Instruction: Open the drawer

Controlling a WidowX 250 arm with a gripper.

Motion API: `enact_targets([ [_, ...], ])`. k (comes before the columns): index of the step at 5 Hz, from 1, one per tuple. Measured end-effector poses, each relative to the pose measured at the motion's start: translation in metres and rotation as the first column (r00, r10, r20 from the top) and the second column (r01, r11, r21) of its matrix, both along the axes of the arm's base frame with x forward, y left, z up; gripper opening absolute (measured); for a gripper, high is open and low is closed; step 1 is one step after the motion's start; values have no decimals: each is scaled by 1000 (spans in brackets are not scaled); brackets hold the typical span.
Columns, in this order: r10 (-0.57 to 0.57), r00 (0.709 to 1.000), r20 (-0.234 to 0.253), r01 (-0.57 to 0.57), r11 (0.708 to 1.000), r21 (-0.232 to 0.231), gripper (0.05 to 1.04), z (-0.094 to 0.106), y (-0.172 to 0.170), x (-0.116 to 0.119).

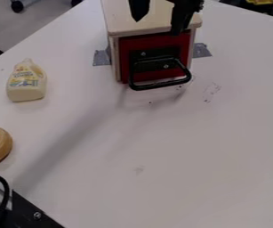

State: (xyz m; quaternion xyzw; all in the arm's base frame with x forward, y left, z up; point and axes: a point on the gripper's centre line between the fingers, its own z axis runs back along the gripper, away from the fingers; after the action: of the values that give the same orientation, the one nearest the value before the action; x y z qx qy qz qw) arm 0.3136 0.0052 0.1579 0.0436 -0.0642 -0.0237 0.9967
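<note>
White tabletop beneath, the arm hangs above the drawer.

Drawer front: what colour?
Drawer front: red, around a black handle; camera view.

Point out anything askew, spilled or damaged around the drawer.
Dark scuffs mar the white tabletop near the drawer handle, where the surface is otherwise smooth; probably wear. I see nothing spilled or knocked over.

Smooth wooden box, glossy metal handle, matt tabletop, plastic bottle.
</note>
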Motion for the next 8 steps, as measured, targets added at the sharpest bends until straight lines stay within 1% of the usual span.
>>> enact_targets([
  [1,2,1000,-27,-2,1000,1,999,-8,0,-1],
  [2,-9,999,-41,11,999,46,999,-41,3,16],
  [3,-56,998,-30,58,996,73,999,-60,-3,27],
  [4,-132,991,-18,133,986,96,999,-78,-8,32],
  [5,-265,964,-23,265,955,135,999,-95,-18,27],
  [6,-401,915,-46,403,902,158,999,-115,-21,26],
  [7,-505,862,-54,506,846,167,999,-127,-23,32],
  [8,-544,836,-67,548,824,143,999,-137,-21,32],
])
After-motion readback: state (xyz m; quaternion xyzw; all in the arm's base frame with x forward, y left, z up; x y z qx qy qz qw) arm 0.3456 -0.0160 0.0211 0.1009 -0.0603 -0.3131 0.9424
